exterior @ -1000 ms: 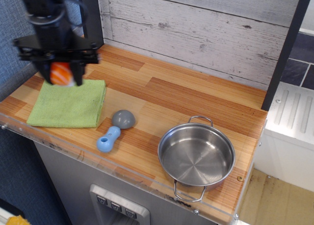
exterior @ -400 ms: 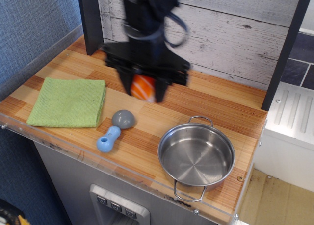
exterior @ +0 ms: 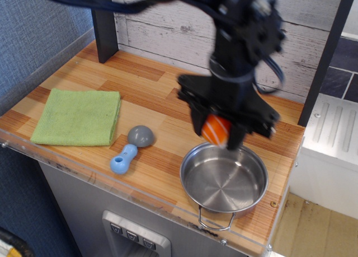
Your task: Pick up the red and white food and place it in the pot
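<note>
Now the pot (exterior: 224,181) lies directly under the pincer (exterior: 217,131), where a second ago the pincer hung over the green cloth (exterior: 76,117) at the far left of the counter and, a moment after that, over bare wood at mid-counter. The sushi (exterior: 216,129) has come along the whole way: it sits clamped between the two dark fingers (exterior: 197,118), orange-red top with white stripes showing, held above the back rim of the pot and clear of the steel. So the pincer is closed on the sushi, and the carry looks almost done. Nearest the viewer, below and in front of the pincer, the pot is empty, its shiny floor open and much wider than the toy, so the drop should be forgiving. Off to the pincer's lower left, the blue and grey toy (exterior: 132,148) lies where it did before, untouched, and beyond it the cloth is bare now that the sushi has left it. What I judge to remain is a small shift forward over the middle of the pot, a lowering, and the release; letting go from here could clip the rim or bounce off it.
</note>
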`<state>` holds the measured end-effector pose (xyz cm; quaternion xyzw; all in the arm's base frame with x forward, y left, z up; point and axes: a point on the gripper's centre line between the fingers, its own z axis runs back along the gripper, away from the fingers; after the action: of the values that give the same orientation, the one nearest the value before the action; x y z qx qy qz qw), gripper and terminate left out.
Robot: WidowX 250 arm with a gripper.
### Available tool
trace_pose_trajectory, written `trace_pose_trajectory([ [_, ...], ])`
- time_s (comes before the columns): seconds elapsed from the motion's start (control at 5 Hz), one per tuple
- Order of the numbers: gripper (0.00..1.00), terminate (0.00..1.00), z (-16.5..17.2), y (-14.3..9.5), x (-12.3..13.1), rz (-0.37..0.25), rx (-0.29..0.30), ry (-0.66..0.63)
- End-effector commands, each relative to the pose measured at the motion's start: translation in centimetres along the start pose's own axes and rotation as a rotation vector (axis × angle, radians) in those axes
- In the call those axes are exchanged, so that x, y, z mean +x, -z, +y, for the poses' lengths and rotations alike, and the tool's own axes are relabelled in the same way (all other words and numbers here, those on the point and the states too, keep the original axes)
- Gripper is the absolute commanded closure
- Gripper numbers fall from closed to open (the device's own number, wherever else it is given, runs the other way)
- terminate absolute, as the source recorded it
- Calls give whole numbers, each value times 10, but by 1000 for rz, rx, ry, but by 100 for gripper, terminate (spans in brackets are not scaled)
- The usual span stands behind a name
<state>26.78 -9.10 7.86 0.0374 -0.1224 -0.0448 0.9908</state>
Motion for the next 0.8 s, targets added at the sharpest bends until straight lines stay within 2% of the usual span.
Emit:
trace_pose_trajectory([
  [0.0, 100, 0, -25, 7, -23, 6, -15, 67],
  [0.6, 100, 0, -16, 43, -36, 92, -13, 38],
])
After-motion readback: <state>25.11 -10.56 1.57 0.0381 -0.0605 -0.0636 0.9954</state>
